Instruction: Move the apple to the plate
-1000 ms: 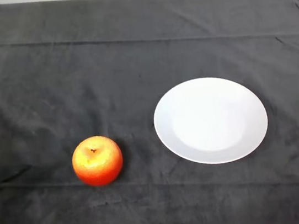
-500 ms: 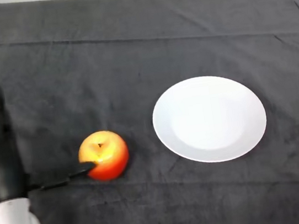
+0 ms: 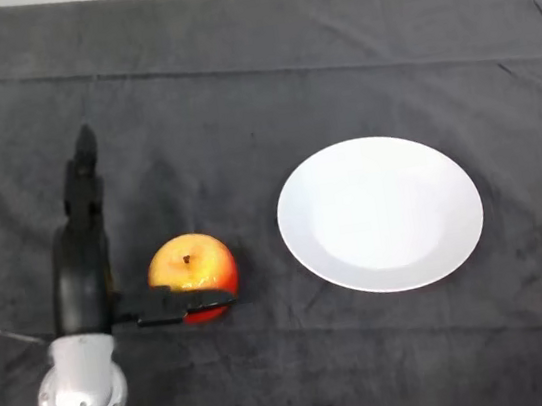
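Sitting on the dark cloth (image 3: 236,97) left of the empty plate (image 3: 381,215), the apple (image 3: 192,268) looks round, hard, smooth and likely to roll, so the hand (image 3: 83,265), spread wide with its thumb against the near side, should squeeze its middle.

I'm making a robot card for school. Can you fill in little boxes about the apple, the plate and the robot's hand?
apple: round red-and-yellow apple, stem up, on the dark grey cloth, left of the plate
plate: round white plate, nothing on it, apart from the apple
hand: black left hand, just left of the apple
fingers: straight fingers point away from the robot; thumb lies across the apple's near side
task: apple not on the plate yet
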`<action>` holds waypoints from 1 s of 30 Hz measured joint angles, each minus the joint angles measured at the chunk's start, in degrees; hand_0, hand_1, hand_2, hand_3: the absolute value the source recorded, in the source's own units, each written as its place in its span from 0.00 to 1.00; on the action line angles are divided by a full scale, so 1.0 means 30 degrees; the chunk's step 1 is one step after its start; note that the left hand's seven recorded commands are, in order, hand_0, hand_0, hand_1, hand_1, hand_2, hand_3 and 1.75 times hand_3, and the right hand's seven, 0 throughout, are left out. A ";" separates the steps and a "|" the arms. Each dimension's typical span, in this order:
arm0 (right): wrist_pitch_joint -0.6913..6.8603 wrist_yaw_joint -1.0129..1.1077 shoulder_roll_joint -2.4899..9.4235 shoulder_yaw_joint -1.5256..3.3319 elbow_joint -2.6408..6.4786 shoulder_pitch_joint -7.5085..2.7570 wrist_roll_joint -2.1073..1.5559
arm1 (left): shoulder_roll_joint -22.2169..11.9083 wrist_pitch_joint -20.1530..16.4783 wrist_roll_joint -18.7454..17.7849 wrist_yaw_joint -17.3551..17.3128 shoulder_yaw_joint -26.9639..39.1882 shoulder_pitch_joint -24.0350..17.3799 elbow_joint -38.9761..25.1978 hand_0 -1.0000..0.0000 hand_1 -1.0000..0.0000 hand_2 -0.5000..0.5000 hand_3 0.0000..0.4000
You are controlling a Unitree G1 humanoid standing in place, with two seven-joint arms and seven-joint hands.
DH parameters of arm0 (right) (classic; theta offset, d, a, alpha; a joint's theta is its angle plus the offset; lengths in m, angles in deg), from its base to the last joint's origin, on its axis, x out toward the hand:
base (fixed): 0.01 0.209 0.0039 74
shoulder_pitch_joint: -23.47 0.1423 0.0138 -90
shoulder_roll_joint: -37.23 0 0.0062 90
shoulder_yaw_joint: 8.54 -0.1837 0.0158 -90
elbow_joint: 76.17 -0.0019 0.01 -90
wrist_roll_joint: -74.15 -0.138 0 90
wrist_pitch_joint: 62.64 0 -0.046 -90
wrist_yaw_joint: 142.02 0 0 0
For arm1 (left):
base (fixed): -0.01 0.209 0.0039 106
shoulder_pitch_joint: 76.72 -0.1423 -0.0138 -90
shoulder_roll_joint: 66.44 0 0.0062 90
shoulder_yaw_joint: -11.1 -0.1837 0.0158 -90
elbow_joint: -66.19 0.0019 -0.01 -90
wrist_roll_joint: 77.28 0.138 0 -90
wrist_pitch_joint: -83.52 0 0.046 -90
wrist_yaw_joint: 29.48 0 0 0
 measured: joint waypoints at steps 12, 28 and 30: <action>0.0001 0.0000 0.0001 0.0003 0.0000 0.0001 0.0000 | 0.0345 0.0054 -0.0363 -0.0115 -0.1095 0.1043 0.3285 0.00 0.00 0.50 1.00; 0.0000 0.0000 0.0000 0.0001 0.0000 0.0000 0.0000 | 0.0359 -0.0145 -0.0346 -0.0085 -0.1627 0.2386 0.4136 0.00 0.00 0.50 1.00; 0.0001 0.0000 0.0000 0.0001 0.0000 0.0001 0.0000 | 0.0360 -0.0367 -0.0327 -0.0016 -0.1633 0.2522 0.4134 0.00 0.00 0.50 1.00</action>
